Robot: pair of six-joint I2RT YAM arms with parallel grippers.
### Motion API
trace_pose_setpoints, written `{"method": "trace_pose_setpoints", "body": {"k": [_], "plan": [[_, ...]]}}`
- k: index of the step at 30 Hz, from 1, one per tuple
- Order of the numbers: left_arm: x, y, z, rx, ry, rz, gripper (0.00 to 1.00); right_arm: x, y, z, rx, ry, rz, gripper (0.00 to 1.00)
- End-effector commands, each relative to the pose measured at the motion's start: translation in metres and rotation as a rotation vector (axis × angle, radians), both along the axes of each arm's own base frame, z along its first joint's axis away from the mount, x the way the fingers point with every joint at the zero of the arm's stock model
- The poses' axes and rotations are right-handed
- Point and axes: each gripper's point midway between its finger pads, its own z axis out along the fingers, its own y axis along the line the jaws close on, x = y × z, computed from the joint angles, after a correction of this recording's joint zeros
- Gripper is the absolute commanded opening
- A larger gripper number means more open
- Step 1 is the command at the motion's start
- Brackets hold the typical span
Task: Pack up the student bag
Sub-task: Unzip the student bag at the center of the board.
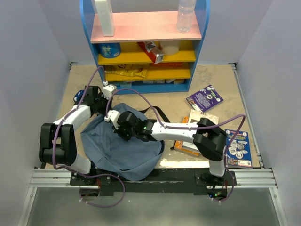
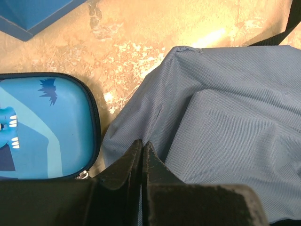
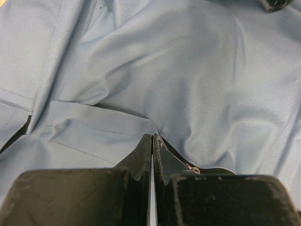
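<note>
The student bag [image 1: 117, 153] is a slate-blue fabric backpack lying crumpled at the near left of the table, with a black strap [image 1: 159, 113] trailing off to the right. My left gripper [image 1: 104, 104] is at the bag's far left corner. In the left wrist view it [image 2: 142, 142] is shut, with a sliver of the bag's cloth [image 2: 225, 117] between the fingers. My right gripper [image 1: 122, 133] reaches across onto the middle of the bag. In the right wrist view it [image 3: 152, 136] is shut where folds of the cloth [image 3: 188, 70] gather at its tips.
A bright-blue pouch [image 2: 42, 127] lies just left of the bag [image 1: 79, 96]. A blue shelf unit [image 1: 146, 47] stands at the back with a bottle [image 1: 186, 16] on top. A purple booklet [image 1: 204, 98], a blue booklet [image 1: 237, 147] and an orange packet [image 1: 186, 147] lie at the right.
</note>
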Motion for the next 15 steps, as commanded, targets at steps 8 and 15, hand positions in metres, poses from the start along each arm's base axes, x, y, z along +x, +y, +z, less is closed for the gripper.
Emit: {"method": "trace_pose_setpoints", "body": {"k": [8,15], "plan": [[0.002,-0.011,0.034,-0.099,-0.056,0.054,0.00,0.044,-0.008,0.037,0.094,-0.102,-0.333,0.00],[0.006,0.004,0.045,-0.128,-0.074,0.212,0.00,0.075,-0.028,0.067,0.235,-0.061,-0.372,0.00]]}}
